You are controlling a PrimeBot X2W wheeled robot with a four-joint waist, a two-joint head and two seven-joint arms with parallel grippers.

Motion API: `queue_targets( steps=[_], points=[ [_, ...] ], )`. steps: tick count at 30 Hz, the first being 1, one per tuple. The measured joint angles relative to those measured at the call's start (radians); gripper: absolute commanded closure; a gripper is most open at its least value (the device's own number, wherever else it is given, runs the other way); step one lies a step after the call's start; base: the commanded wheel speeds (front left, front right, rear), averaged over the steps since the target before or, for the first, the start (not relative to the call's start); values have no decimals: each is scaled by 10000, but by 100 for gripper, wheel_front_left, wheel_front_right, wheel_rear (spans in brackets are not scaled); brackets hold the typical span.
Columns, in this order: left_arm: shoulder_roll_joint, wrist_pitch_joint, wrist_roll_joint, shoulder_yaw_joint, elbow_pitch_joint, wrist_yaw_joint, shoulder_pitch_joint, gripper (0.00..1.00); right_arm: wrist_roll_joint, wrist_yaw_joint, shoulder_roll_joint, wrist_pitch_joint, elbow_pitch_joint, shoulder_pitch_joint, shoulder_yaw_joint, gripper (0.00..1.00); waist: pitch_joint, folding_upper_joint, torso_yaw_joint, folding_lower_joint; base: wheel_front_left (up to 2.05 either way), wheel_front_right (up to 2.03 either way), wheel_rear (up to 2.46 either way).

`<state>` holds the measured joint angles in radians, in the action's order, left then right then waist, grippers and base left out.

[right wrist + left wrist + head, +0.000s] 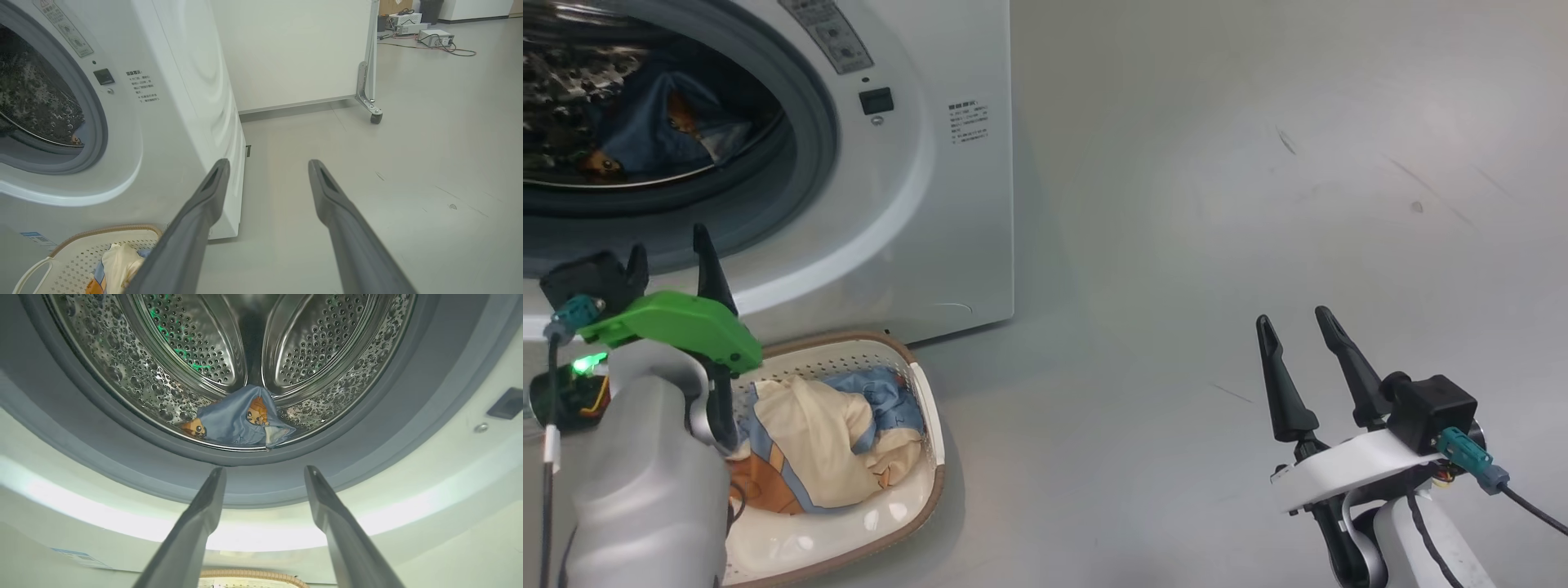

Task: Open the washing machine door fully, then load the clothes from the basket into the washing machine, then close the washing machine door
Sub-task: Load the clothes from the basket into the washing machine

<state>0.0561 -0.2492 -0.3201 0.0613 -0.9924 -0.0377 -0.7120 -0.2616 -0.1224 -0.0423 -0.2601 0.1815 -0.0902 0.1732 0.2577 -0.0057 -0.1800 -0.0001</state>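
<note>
Your left gripper (668, 245) sits at 9 o'clock in the head view, its two dark fingers spread wide with nothing between them. It is just in front of the lower edge of the washing machine (931, 204) opening. In the left wrist view those fingers point up toward the grey gasket (102, 445) and the steel drum (196, 347). At 12 o'clock from the fingertips, a blue garment (237, 424) with orange figures lies on the bottom of the drum, apart from the fingers.

The basket (935, 457) stands on the floor (1217, 204) at 7 o'clock in the head view, close against the washer's front. The clothes (825, 433), a cream and light blue bundle, lie inside it. Your left forearm covers the basket's left part.

Your right gripper (1293, 317) is at 4 o'clock, well apart from the basket and the washer. Its fingers are also spread wide and empty, over bare floor.
</note>
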Motion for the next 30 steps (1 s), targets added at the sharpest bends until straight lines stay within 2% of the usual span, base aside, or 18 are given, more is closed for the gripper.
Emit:
queue_targets(
  steps=[5, 13, 22, 30],
  points=[
    [-61, 0, 4, -25, 855, -407, 1060, 0, 50, 0, -2, 2, 25, 246, 19, 0, -564, 0, 295, 0, 0, 0, 0],
    [-127, 0, -146, 81, 2219, -675, 2737, 0, 257, 0, -65, 2, -10, 398, 211, 0, -1343, 0, 597, 0, 0, 0, 0],
    [-205, 0, -219, 13, 3614, -763, 4243, 0, 307, 0, -201, 2, -176, 815, 107, 0, -1930, 0, 776, 0, 0, 0, 0],
    [-215, 0, 35, -94, 4790, -765, 5420, 0, 343, 0, -201, 2, -426, 823, 232, 0, -2025, 0, 841, 0, 0, 0, 0]
  ],
)
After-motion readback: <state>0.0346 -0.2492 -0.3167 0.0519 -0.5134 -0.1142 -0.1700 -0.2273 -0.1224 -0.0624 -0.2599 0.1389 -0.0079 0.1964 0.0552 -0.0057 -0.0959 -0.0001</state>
